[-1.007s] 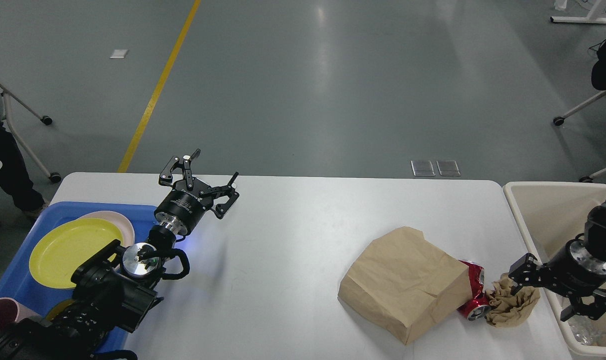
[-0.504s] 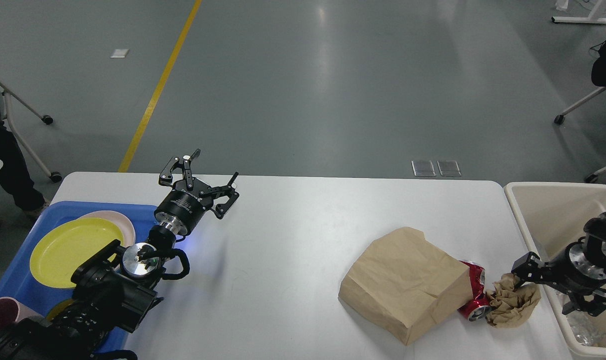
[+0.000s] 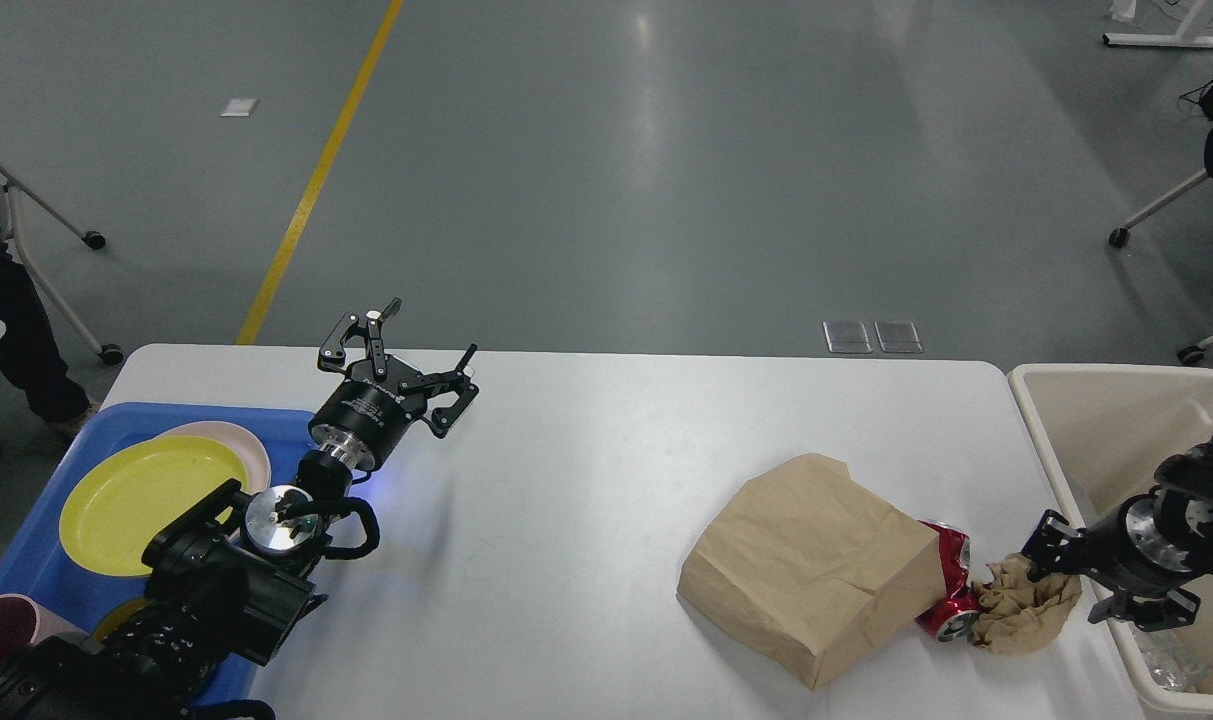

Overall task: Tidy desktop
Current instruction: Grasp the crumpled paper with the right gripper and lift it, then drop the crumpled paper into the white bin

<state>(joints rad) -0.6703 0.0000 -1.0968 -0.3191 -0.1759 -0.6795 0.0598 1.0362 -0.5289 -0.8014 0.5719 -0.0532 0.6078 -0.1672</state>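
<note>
The right claw (image 3: 1061, 570), at the lower right of the frame, has dropped lower and moved slightly left over the last second; its near finger now presses on the top of the crumpled wad (image 3: 1026, 608), the other finger hanging over the bin (image 3: 1066, 400). It looks partly spread, but whether it truly pinches the paper I cannot tell. My guess is that the grab is being settled before the wad is lifted into the bin just to its right.

The wad touches a red can (image 3: 951, 590) lying on its side, and the can is tucked against the paper bag (image 3: 811, 565) to its left.

The left claw (image 3: 411, 350), at the upper left of the bench (image 3: 586, 470), has not moved; its fingers are spread wide and hold nothing. Beside its arm a blue tray (image 3: 26, 560) carries a yellow plate (image 3: 146, 500).

The bench fills the lower half of the frame, with three pieces of rubbish on it yet.
</note>
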